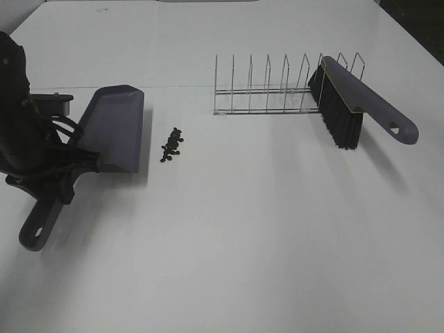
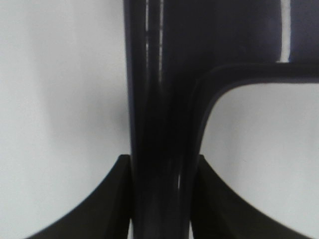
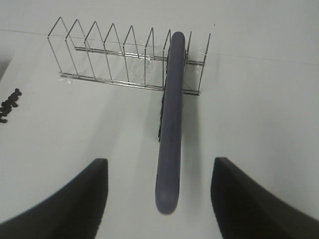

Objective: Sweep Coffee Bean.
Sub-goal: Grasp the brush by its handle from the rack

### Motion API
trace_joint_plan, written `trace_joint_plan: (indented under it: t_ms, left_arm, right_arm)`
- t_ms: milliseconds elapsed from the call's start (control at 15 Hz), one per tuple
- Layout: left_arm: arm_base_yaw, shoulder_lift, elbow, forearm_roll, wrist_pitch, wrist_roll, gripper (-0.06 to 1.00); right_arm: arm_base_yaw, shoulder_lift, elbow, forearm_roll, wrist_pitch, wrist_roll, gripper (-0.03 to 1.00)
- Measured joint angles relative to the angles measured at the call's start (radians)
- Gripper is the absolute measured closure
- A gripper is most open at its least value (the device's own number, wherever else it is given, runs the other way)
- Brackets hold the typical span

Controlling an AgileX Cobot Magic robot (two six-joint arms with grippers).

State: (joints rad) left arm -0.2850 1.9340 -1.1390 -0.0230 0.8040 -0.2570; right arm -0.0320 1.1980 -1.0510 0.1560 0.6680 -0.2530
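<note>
The coffee beans (image 1: 171, 144) lie in a small dark cluster on the white table, just right of the purple dustpan (image 1: 114, 128); they also show in the right wrist view (image 3: 10, 104). My left gripper (image 1: 59, 184) is shut on the dustpan's handle (image 2: 159, 124), with the pan's mouth facing the beans. The purple brush (image 1: 347, 97) with black bristles leans in the right end of the wire rack (image 1: 263, 90). My right gripper (image 3: 159, 160) is open and empty, with the brush handle (image 3: 169, 124) lying in line between its fingers (image 3: 94, 199). The right arm is out of the exterior view.
The wire rack (image 3: 109, 55) stands at the back of the table with several slots. The table's dark edge (image 1: 416, 28) runs along the far right. White tabletop (image 1: 277, 229) stretches in front of the beans and rack.
</note>
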Motion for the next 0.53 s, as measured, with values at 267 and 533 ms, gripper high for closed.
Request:
trace_joint_plan:
  t_ms: [267,533]
  left_arm:
    - [0.000,0.000,0.000,0.000,0.000,0.000,0.68]
    - [0.000,0.000,0.000,0.000,0.000,0.000,0.68]
  right_arm:
    - [0.000,0.296,-0.252,0.016,0.097,0.002,0.46]
    - [0.002,0.676,-0.623,0.011,0.248,0.027,0.46]
